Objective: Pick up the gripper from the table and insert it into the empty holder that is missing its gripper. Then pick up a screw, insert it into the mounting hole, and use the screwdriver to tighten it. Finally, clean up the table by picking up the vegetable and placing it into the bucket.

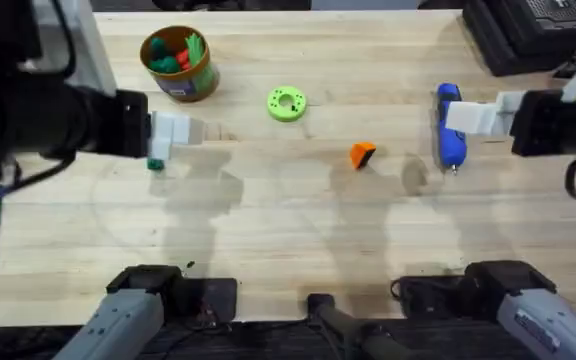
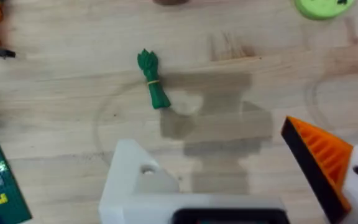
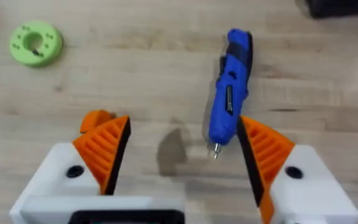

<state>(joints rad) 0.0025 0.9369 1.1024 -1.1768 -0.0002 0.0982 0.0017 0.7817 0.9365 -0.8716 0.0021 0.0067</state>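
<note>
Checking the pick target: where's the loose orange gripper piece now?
Overhead view: the gripper lies on the table's middle, right of centre, between the green ring and the blue screwdriver, untouched.

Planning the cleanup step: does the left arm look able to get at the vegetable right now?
Probably yes. The vegetable lies alone on bare table just ahead of the left gripper, nothing between them. That gripper is open, though one holder lacks its orange pad, so grip may be weak.
</note>
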